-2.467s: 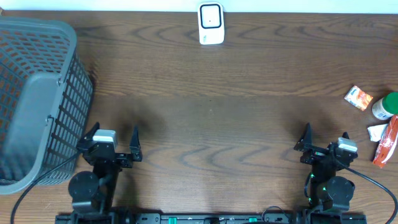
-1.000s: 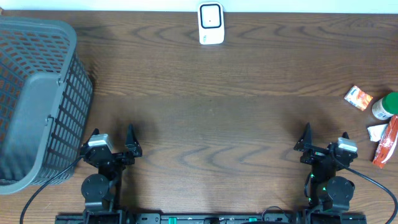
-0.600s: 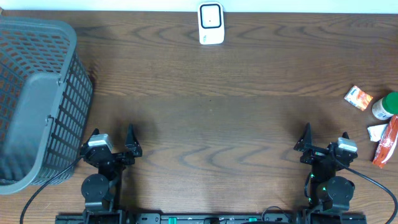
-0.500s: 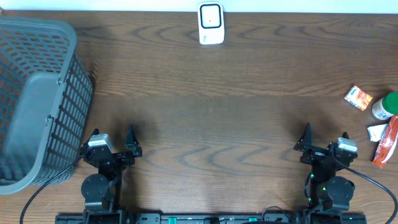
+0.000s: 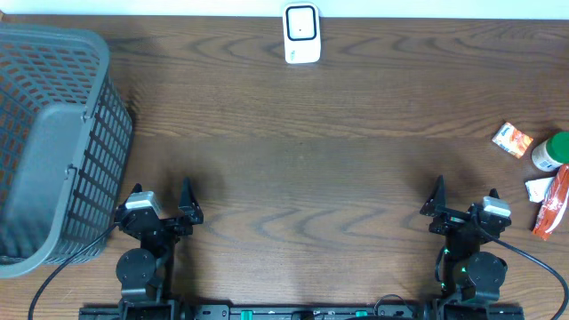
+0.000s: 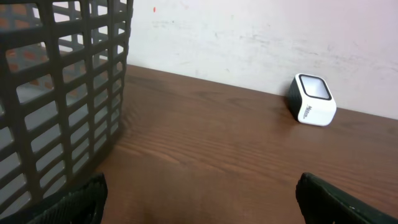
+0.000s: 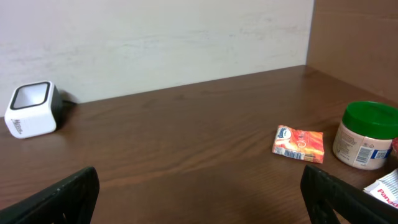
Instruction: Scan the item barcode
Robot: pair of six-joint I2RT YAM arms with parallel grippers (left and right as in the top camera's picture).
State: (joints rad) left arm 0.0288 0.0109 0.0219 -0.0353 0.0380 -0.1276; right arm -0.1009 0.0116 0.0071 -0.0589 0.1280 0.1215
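Tools: left tool [image 5: 161,190] and right tool [image 5: 465,196] are gaping wide, carrying nothing.
Item: orange packet [image 5: 513,140] is lying at 3 o'clock; scanner [image 5: 301,34] at 12.
Risk: you are not risking toppling the neighbouring jar [image 5: 551,151].

Table [image 5: 302,133] fills overhead frame. Basket [image 5: 53,142] on it along left edge, from upper left to lower left. Scanner [image 5: 301,34] at top centre, by table's back edge. At right edge, mid height: small packet [image 5: 513,140], jar [image 5: 551,151] just right of it, flat sachet [image 5: 540,188] below jar, pouch [image 5: 553,203] just beside sachet at frame edge. Left gripper [image 5: 161,188] lower left, near basket's lower right corner. Right gripper [image 5: 464,190] lower right, left of pouch.
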